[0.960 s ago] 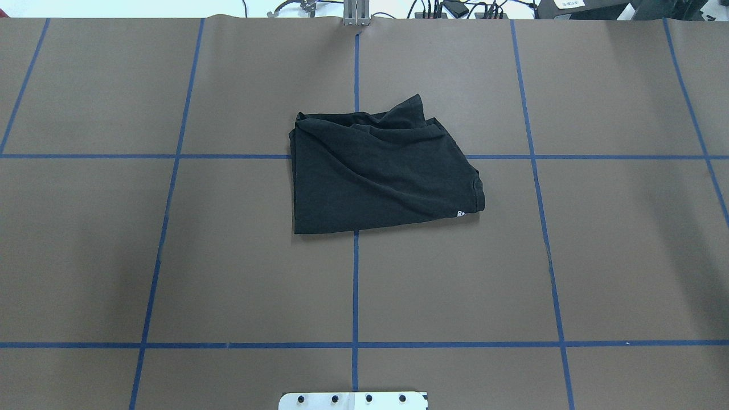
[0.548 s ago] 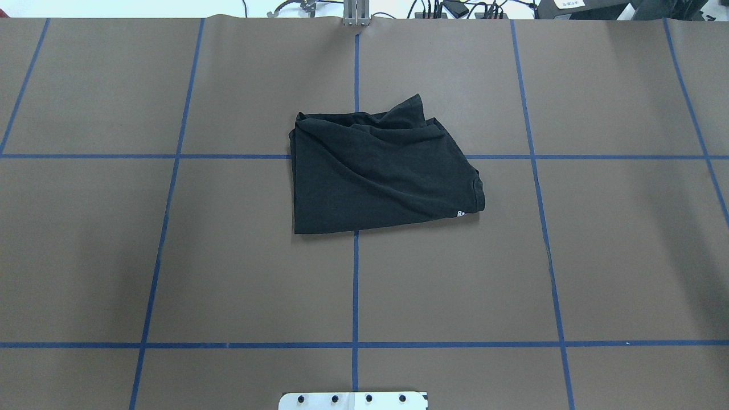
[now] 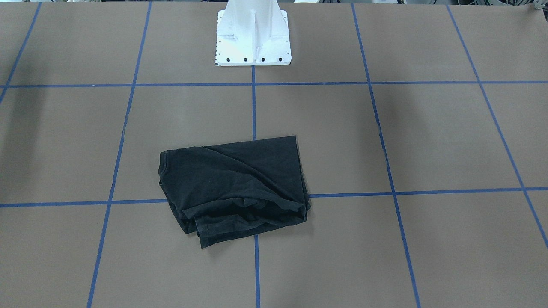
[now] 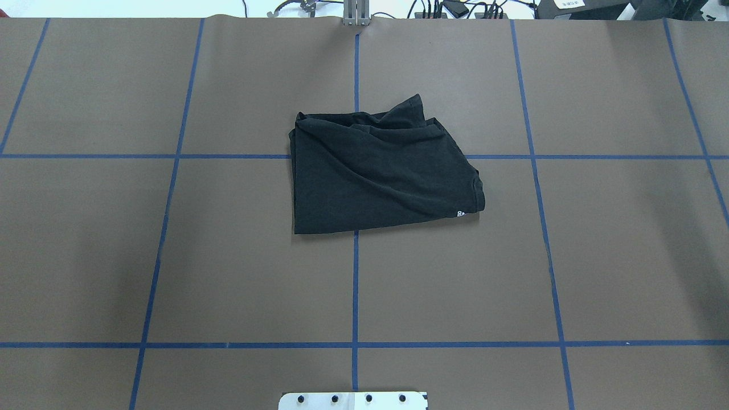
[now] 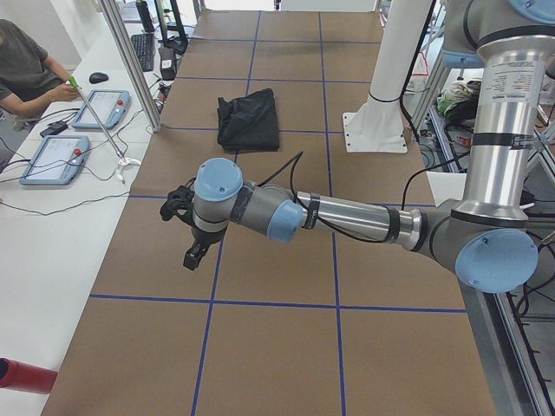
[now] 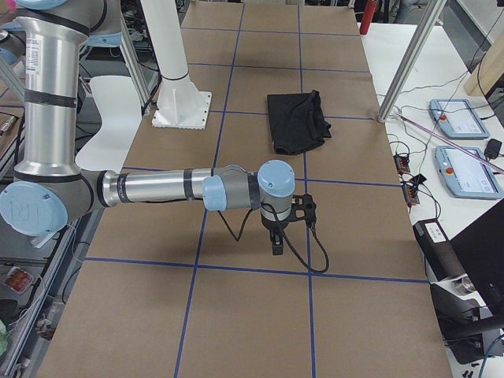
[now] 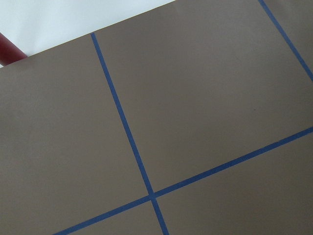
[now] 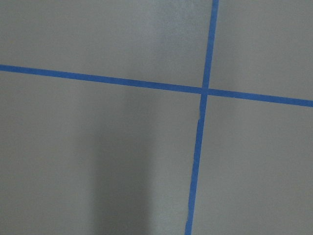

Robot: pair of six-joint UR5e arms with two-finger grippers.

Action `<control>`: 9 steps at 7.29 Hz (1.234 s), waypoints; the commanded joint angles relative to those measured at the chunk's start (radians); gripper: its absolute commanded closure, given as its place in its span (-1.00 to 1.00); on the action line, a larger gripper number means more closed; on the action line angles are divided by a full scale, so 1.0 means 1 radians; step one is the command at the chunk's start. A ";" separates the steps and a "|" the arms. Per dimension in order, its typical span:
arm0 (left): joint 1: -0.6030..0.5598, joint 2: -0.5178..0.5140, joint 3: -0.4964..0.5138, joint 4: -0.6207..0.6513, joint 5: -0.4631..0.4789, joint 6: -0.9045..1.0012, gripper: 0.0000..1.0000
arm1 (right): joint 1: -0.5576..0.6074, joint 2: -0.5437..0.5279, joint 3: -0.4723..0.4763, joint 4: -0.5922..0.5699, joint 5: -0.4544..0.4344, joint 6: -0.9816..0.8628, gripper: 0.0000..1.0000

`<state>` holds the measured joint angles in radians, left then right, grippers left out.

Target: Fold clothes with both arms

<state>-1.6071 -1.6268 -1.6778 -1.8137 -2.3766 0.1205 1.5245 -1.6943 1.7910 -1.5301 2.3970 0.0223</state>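
Overhead exterior: folded T-shirt (image 4: pixel 376 176) sits on the table (image 4: pixel 228 273), well apart from the left fingers (image 5: pixel 192 256) and right fingers (image 6: pixel 276 242). Both hang well above the table. Can't tell if either pair's wide or narrow.

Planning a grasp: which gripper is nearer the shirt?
Right gripper, probably: it and the left gripper hover far out on opposite sides; the shirt lies right of centre.
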 commanded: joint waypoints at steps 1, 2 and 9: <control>-0.001 0.004 -0.020 -0.002 -0.001 0.001 -0.99 | 0.016 -0.005 -0.001 0.002 0.030 0.002 -1.00; -0.001 0.004 -0.037 -0.001 -0.001 0.001 -0.99 | 0.017 -0.002 0.001 0.002 0.022 0.001 -1.00; -0.001 0.004 -0.075 -0.006 -0.039 0.002 -0.99 | 0.017 -0.024 0.010 0.008 -0.001 0.001 -1.00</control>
<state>-1.6076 -1.6230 -1.7392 -1.8210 -2.4179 0.1252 1.5418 -1.7175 1.7990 -1.5222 2.3950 0.0230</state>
